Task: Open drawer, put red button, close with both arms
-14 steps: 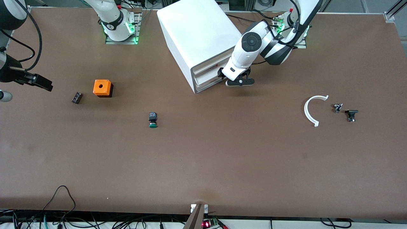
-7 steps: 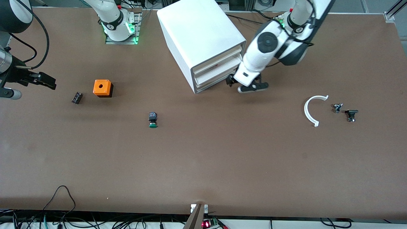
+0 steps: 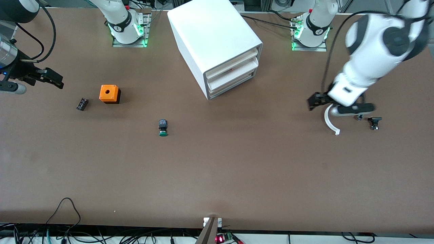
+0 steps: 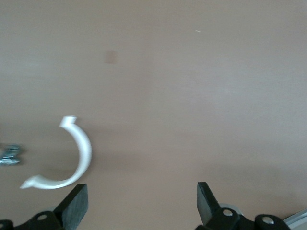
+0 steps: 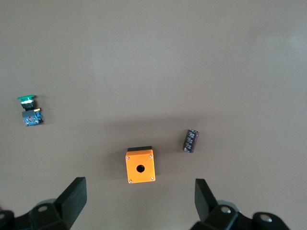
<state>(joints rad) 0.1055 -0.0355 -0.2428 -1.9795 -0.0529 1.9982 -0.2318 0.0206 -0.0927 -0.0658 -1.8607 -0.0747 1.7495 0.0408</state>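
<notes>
The white cabinet [image 3: 210, 34] stands at the table's back middle with all three drawers pushed in. The drawer [image 3: 234, 73] is the middle one. A small reddish spot shows in the slit above it; the red button itself is hidden. My left gripper [image 3: 334, 106] [image 4: 141, 203] hangs open and empty over the table toward the left arm's end, right beside a white curved piece [image 3: 329, 123] [image 4: 76, 158]. My right gripper [image 3: 56, 79] [image 5: 140, 201] is open and empty toward the right arm's end, close to the orange box [image 3: 109, 94] [image 5: 140, 166].
A green-capped button [image 3: 163, 128] [image 5: 29, 112] lies nearer the front camera than the cabinet. A small dark cylinder [image 3: 82, 104] [image 5: 191, 141] lies beside the orange box. Small black and metal parts [image 3: 374, 122] [image 4: 9, 155] lie beside the curved piece.
The left arm has swung from the cabinet's drawer fronts to over the white curved piece. The right gripper has drifted slightly toward the arms' bases. Both grippers stayed open.
</notes>
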